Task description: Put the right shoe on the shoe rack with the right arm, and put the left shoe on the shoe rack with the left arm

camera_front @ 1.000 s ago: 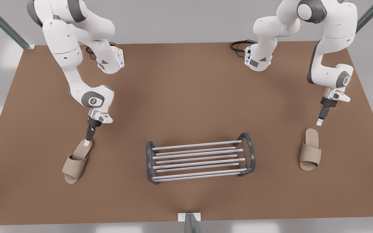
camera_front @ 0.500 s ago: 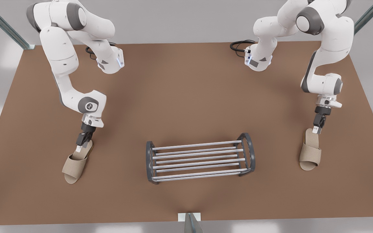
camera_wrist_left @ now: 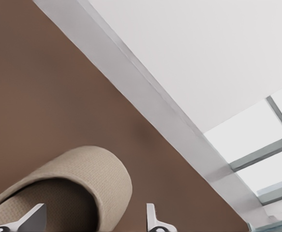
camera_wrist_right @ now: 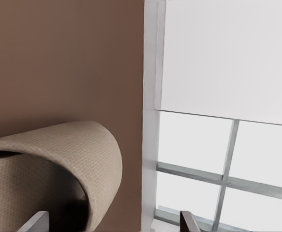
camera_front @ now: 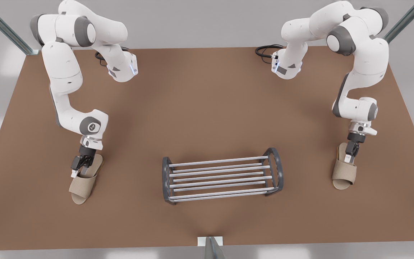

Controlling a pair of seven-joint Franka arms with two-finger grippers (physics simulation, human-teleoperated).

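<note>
The shoe rack (camera_front: pixel 221 194), silver bars between dark end frames, stands at the table's front middle. The left shoe (camera_front: pixel 81 185), a beige open-toe slipper, lies on the front view's left, tilted. My left gripper (camera_front: pixel 78 172) is open and down at the strap's outer side. In the left wrist view one fingertip (camera_wrist_left: pixel 153 220) is outside the strap (camera_wrist_left: pixel 82 174) and the other is in its opening. The right shoe (camera_front: pixel 343 172) lies on the front view's right. My right gripper (camera_front: pixel 350 157) is open at its strap (camera_wrist_right: pixel 68 150), straddling the strap's edge.
Brown table (camera_front: pixel 207 108) with open floor between each slipper and the rack. The arm bases and cables sit at the far edge (camera_front: pixel 268 50). Metal struts stand at the table corners and at the front middle (camera_front: pixel 212 248). Each slipper lies near a side edge.
Both arms came down and moved from the slippers' heels toward the straps. Each open gripper now sits at its slipper's strap. The slippers and rack have not moved.
</note>
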